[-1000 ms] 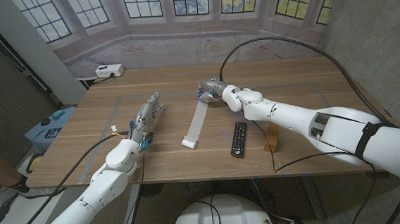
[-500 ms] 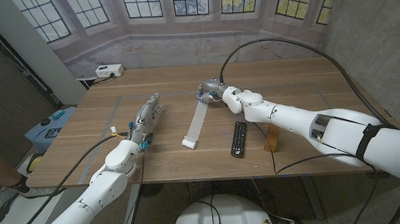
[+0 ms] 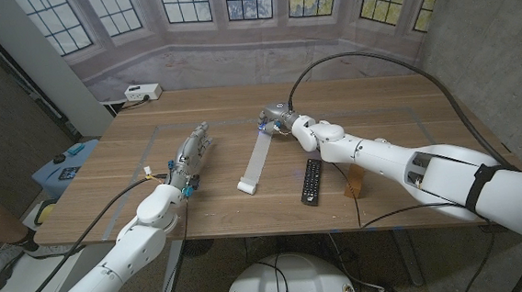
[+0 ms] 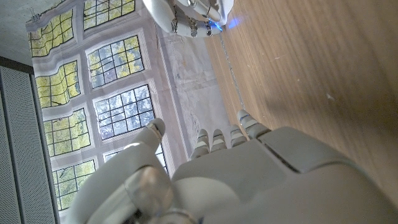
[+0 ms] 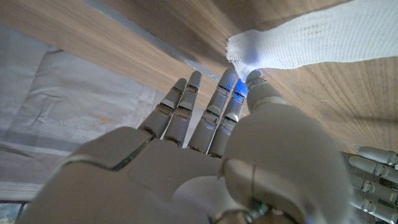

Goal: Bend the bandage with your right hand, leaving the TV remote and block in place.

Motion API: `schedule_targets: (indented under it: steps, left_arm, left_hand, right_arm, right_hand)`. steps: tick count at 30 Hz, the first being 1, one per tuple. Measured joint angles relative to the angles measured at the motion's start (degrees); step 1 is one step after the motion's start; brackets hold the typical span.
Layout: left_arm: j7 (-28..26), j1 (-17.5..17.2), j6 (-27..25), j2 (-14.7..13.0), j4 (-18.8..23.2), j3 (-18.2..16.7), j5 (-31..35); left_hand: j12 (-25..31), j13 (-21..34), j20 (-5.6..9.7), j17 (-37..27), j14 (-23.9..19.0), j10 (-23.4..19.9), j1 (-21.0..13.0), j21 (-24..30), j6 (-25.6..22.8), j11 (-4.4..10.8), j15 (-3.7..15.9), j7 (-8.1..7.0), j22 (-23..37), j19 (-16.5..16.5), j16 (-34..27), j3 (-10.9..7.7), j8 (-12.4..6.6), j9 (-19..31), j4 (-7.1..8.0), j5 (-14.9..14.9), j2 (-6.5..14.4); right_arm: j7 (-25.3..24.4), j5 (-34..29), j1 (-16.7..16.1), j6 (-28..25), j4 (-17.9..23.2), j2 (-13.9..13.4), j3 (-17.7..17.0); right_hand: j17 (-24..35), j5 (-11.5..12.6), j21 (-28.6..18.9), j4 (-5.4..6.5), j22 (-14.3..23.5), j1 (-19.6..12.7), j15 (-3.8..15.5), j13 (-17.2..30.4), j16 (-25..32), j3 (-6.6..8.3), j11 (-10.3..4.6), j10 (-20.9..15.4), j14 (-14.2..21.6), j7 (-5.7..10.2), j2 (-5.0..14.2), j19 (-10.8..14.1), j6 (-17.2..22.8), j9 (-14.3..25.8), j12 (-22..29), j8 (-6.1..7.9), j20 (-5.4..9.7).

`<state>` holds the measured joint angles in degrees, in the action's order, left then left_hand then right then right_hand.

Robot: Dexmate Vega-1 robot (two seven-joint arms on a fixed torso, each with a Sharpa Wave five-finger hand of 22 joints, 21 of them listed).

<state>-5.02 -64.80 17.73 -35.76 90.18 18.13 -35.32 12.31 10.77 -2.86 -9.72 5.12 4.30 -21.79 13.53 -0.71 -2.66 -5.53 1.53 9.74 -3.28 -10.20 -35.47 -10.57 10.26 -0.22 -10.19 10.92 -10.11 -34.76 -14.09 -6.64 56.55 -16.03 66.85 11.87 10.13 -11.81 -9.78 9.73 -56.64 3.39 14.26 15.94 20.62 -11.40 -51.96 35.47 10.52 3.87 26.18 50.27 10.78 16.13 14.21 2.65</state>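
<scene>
On the wooden table (image 3: 405,99) the white bandage (image 3: 256,162) lay in a long flat strip; the right hand (image 3: 279,120) sat at its far end, fingertips (image 5: 256,78) touching the cloth, though I could not tell if it was pinching yet; the TV remote (image 3: 311,180) and wooden block (image 3: 355,180) lay just beside; the left hand (image 3: 193,152) waited, fingers straight, holding nothing; next, I think, it must grip that end and fold it over.

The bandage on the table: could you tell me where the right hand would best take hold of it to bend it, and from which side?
Probably the far end of the bandage, where the right hand already sits, coming from above. The strip lies flat and straight, its near end rolled up, so lifting the far end toward the near edge should bend it, clear of the TV remote and block.
</scene>
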Motion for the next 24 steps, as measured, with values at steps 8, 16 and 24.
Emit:
schedule_targets:
  steps: [8,16,24]
  left_arm:
    - [-0.26,-0.48,0.03,-0.11,0.46,-0.08,0.12]
    - [-0.42,-0.86,0.09,-0.14,0.81,-0.12,0.19]
    - [-0.62,-1.25,0.19,-0.15,1.24,-0.14,0.3]
  left_hand:
    - [0.0,0.0,-0.21,0.0,0.0,0.0,0.0,-0.44,0.0,0.0,0.0,0.0,0.0,-0.21,0.0,0.0,0.0,0.0,0.0,0.0,0.0]
    - [-0.17,0.0,-0.21,0.0,0.0,0.0,0.0,-0.44,0.0,0.0,0.0,0.0,0.0,-0.2,0.0,0.0,0.0,0.0,0.0,0.0,0.0]
    - [-0.17,0.0,-0.21,0.0,0.0,0.0,0.0,-0.44,0.0,0.0,0.0,0.0,0.0,-0.2,0.0,0.0,0.0,0.0,0.0,0.0,0.0]
  right_arm:
    - [-2.13,-0.58,-0.84,-0.02,0.36,-0.2,-0.01]
    - [-4.11,-1.23,-1.67,-0.33,1.22,-0.62,-0.28]
    - [-5.34,-1.76,-2.48,-1.02,2.42,-1.07,-0.56]
  right_hand:
    - [0.53,0.0,0.0,-0.17,0.0,-1.55,0.29,0.57,0.66,-0.48,0.12,-2.17,1.93,-0.02,0.05,0.81,2.21,0.0,1.27,0.29,0.02]
    - [0.73,0.0,-0.34,-0.17,0.3,-2.8,0.37,1.07,1.1,-0.47,0.0,-4.09,3.86,-0.14,0.24,2.05,4.46,0.3,2.18,0.64,0.02]
    - [0.79,0.0,-0.34,0.07,0.3,-3.42,0.37,1.35,1.42,-0.71,-0.01,-4.71,4.47,-0.09,0.41,2.35,5.01,0.3,2.63,0.62,0.32]
